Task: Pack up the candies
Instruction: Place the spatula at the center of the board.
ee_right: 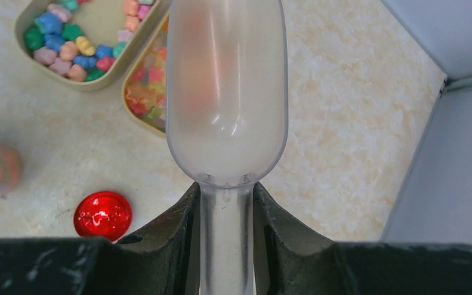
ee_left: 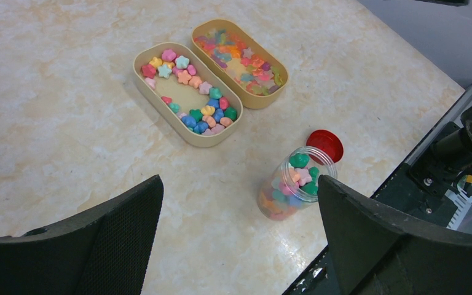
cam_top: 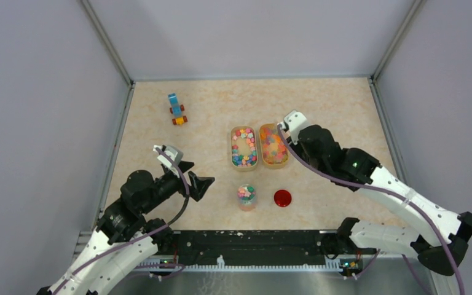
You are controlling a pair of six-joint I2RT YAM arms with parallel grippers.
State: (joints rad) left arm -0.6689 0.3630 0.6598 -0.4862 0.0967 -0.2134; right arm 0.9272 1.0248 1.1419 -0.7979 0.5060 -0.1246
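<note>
My right gripper (ee_right: 227,198) is clenched on the thin handle of a clear scoop (ee_right: 226,92). The scoop's bowl juts out ahead of my fingers. I cannot tell whether the colour in that bowl is a load of sweets or only the tray showing through the plastic. My left gripper (ee_left: 238,187) is spread wide and grasps nothing.

The jar (ee_left: 295,184) stands open and upright between the lines of my left fingers but ahead of them, untouched. It is filled with candies (ee_left: 209,114) almost to its mouth. The red lid (cam_top: 282,198) lies just to the jar's right. Beyond the jar sit two oval trays side by side, the left tray (ee_left: 187,97) and the right tray (ee_left: 257,104). Both hold more candies, and the scoop hangs over the right one. The toy vehicle (cam_top: 176,110) is well beyond the jar, to its left.

I judge the carry to the jar to be the risk:
- **Slipping handle:** it is slim and smooth, so it may twist in my grip and tip pieces onto the table (cam_top: 344,110).
- **Overflow:** the mouth is narrow and the fill is high, so a full pour may spill over.
- **Toppling:** nothing steadies the jar, so a nudge from the scoop could knock it over.
</note>
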